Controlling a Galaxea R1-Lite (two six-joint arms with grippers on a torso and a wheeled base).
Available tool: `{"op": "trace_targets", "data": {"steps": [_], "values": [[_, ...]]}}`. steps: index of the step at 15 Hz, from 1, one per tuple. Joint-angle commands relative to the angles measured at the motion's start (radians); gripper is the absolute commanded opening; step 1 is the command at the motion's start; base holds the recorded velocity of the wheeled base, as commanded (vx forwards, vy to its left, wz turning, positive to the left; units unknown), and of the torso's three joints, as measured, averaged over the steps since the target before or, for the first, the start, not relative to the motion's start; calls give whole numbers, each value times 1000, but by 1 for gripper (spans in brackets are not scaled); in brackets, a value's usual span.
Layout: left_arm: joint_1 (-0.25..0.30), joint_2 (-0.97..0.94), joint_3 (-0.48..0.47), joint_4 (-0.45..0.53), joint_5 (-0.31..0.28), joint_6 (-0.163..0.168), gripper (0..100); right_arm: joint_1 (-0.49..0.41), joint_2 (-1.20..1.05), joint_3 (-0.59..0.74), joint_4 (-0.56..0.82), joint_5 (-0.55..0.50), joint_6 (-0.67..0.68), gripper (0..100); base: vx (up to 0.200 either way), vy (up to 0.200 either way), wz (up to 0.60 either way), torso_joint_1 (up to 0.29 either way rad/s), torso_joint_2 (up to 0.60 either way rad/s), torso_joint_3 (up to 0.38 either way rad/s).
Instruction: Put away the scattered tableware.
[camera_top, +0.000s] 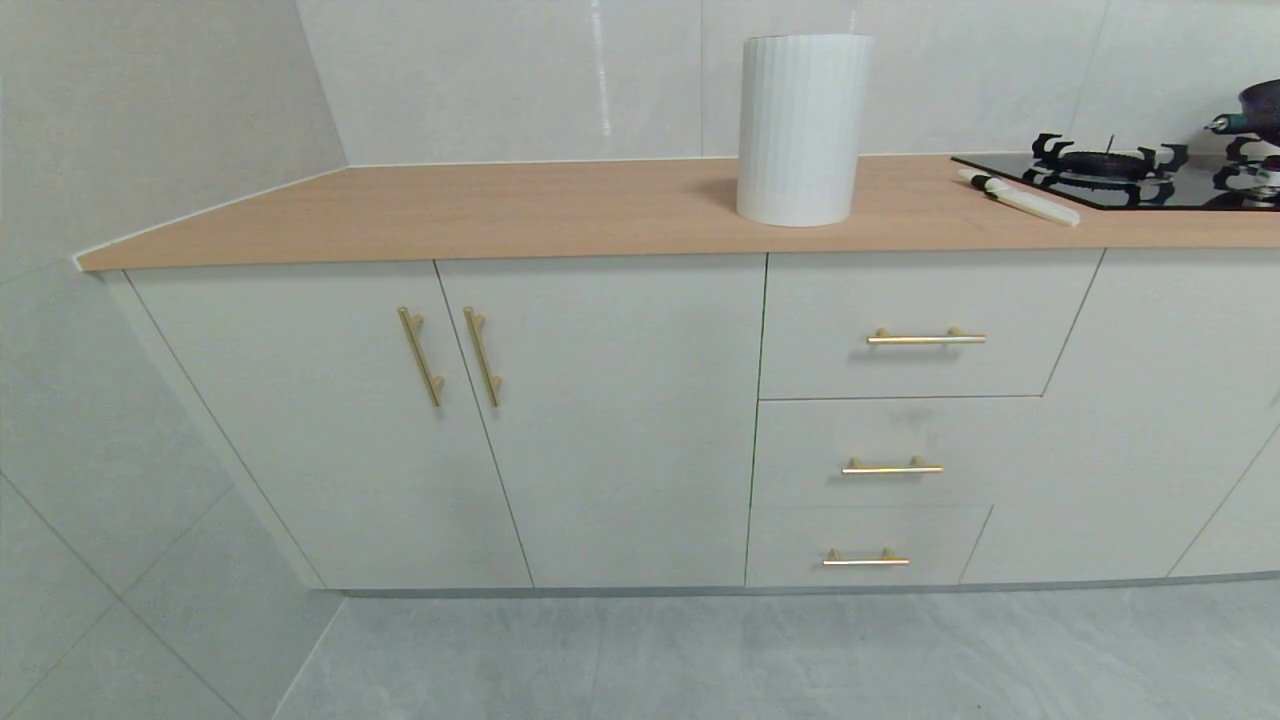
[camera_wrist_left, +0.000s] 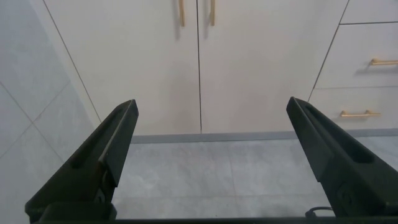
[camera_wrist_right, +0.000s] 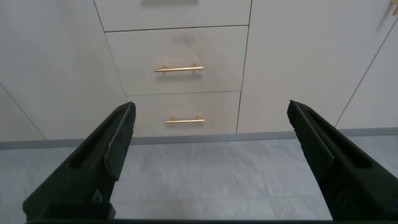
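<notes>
White knife (camera_top: 1020, 197): lies flat on the wooden worktop (camera_top: 500, 205), just beside the front corner of the hob (camera_top: 1130, 180) and a little to the right of the jar (camera_top: 798, 128); it is pale, slim and long, with a dark band near one end.
Handling: probably light and stiff, with a smooth and rather slippery surface. Lying flat, it offers little to pinch, so a hold across its narrow width near the middle looks soundest.
Jar: white and ribbed, it stands upright on the worktop. It is likely where the knife belongs, though I cannot tell whether its top is open. Tall as it is, it may tip if knocked.
Left tool (camera_wrist_left: 208, 163): spread wide, holding nothing, low before the cupboard doors (camera_top: 450, 420).
Right tool (camera_wrist_right: 208, 163): spread wide, empty, low before the drawers (camera_wrist_right: 177, 65).
</notes>
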Motion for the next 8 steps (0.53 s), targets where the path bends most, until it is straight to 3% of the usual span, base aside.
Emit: {"op": "trace_targets", "data": {"steps": [1, 3, 8], "values": [[0, 0, 0, 0, 0, 2, 100, 0, 4, 0, 2, -2, 1, 100, 0, 0, 0, 0, 0, 0], [0, 0, 0, 0, 0, 2, 100, 0, 4, 0, 2, 0, -1, 100, 0, 0, 0, 0, 0, 0], [0, 0, 0, 0, 0, 0, 100, 2, 4, 0, 2, 0, -1, 100, 200, 0, 0, 4, 1, 0]]}}
